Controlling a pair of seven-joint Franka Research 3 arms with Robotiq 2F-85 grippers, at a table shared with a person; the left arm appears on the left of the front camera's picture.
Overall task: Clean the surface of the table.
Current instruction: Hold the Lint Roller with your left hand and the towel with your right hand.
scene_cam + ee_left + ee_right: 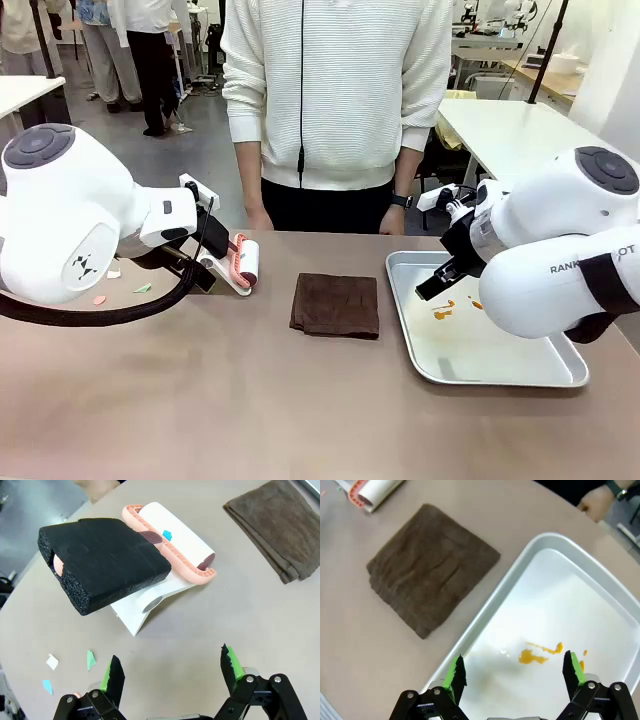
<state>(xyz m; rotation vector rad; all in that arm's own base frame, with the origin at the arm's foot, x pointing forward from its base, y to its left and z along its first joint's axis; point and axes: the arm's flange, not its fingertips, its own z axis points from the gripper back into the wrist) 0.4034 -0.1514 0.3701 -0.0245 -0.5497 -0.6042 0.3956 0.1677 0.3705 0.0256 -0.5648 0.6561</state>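
Where the front view looks across, the table [200, 400] spans the whole foreground, with a person standing at its far edge. On it lie a lint roller [243, 262] by the left arm [70, 220], a folded brown cloth [336, 305] at centre, and a metal tray [500, 370] under the right arm [560, 260]. The tray is marked with an orange smear [443, 310].

Left wrist view: the left gripper [171, 667] hangs over bare tabletop, fingers spread wide, holding nothing. The roller lies just ahead, its handle wrapped in black foam [105, 562]. Paper scraps [90, 660] lie near one finger.

Right wrist view: the right gripper [513, 670] hovers above the tray, fingers wide and empty. The smear sits between them, and the cloth lies near the tray's rim.
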